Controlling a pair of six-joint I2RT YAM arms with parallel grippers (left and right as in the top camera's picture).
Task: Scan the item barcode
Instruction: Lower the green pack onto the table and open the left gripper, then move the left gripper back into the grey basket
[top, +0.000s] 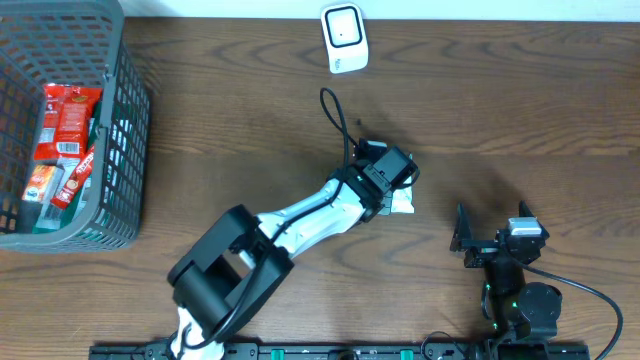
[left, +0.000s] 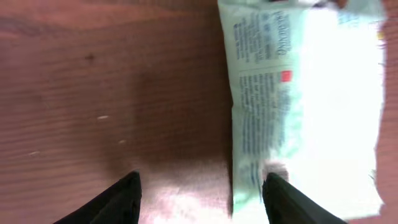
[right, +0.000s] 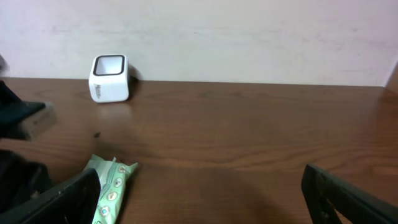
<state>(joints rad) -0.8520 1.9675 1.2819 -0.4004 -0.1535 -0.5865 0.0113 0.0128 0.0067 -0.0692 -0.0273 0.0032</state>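
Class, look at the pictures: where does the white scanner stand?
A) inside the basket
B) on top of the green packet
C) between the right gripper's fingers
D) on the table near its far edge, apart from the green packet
D: the scanner stands on the bare table near its far edge, with open wood between it and the packet.

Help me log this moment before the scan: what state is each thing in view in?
green packet: lying flat on the table, not gripped
scanner: standing upright near the table's far edge
basket: holding red packs
left tool: open, low over the green packet's edge
right tool: open, empty
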